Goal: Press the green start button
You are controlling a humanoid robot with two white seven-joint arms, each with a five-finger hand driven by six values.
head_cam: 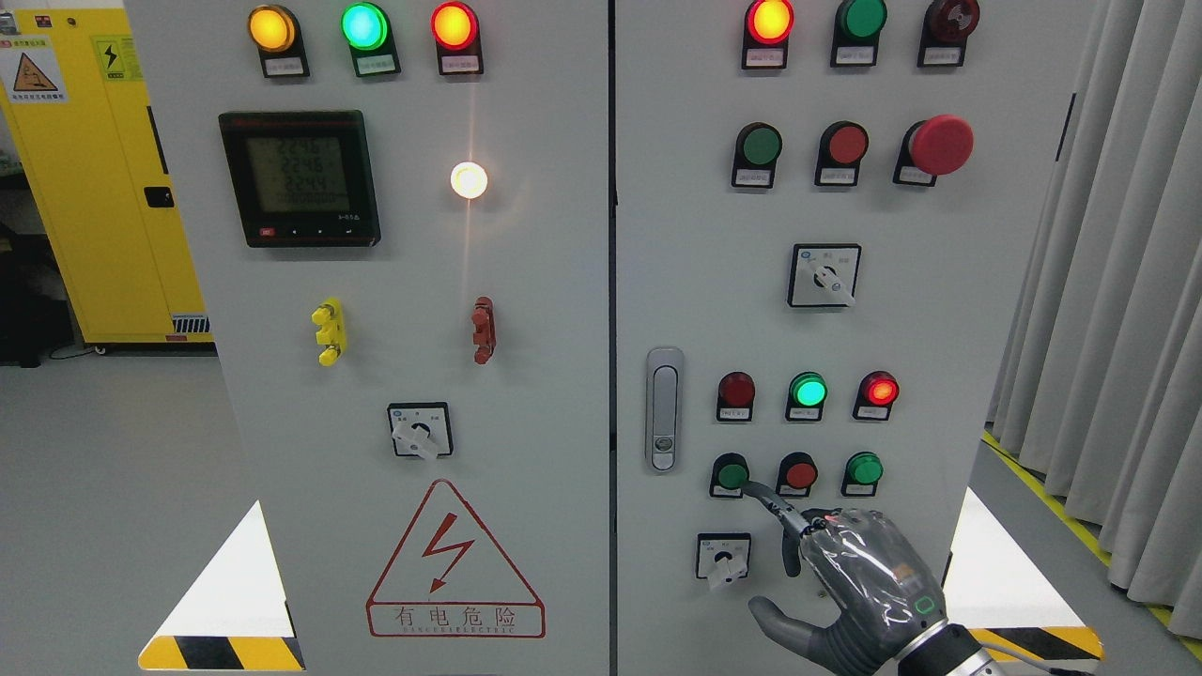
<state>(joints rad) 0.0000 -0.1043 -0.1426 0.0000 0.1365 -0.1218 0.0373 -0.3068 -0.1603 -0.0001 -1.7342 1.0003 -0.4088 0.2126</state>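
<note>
Green start button (pixel 731 474), rigid and panel-mounted, sits low on the right cabinet door (pixel 939 310); it wants a straight push, not a grasp. Right hand (pixel 859 587) touches its edge with index extended, other fingers curled, gripping nothing.

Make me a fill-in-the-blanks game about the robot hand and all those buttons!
1. The robot's grey right hand points one finger at a round ____ push button.
2. The round button right beside that one is ____.
3. The big red mushroom-shaped button sits near the panel's ____ right corner.
4. The red triangle warning sign shows a ____ bolt.

Missing words: green; red; top; lightning
</note>
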